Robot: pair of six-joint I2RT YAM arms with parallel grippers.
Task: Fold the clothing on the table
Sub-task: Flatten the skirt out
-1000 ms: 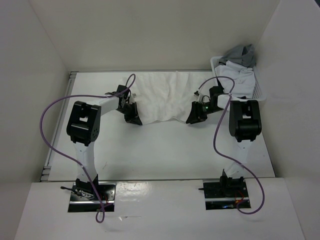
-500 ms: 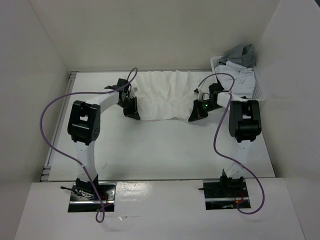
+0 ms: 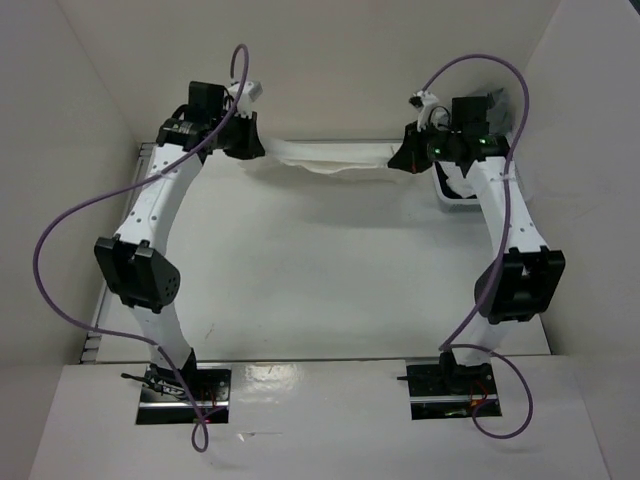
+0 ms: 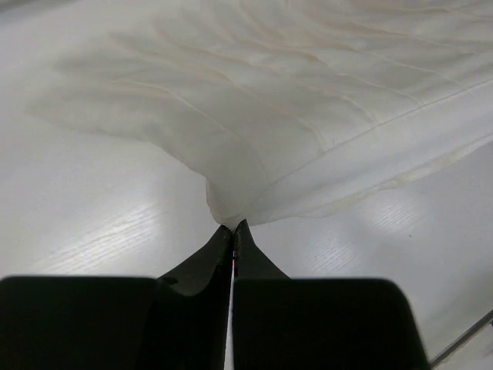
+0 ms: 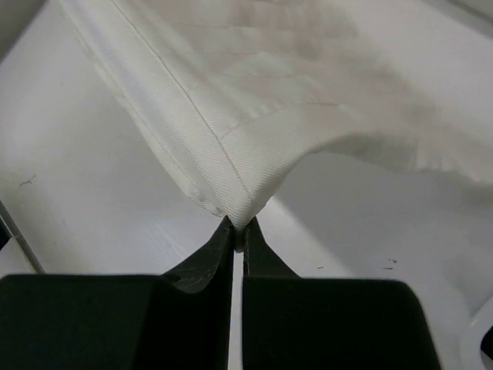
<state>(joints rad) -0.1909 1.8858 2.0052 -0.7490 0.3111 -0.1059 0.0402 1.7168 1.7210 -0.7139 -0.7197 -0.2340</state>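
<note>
The skirt (image 3: 325,158) is held stretched between the two arms near the far edge of the bench (image 3: 320,270), with its middle sagging; whether it touches the surface cannot be told. The left tool (image 4: 233,230) is clenched on a small peak of fabric at one end, and the right tool (image 5: 237,227) is clenched on a hemmed corner at the other. In both wrist views only the very tip of the cloth is seen caught between the jaws. A slip could therefore be caused by extra tension or a quick swing, and the fold would be lost. If one corner were carried faster than the other, the thin cloth could be laid skewed or bunched. The basket (image 3: 452,198) just beside the right arm could also be struck.
</note>
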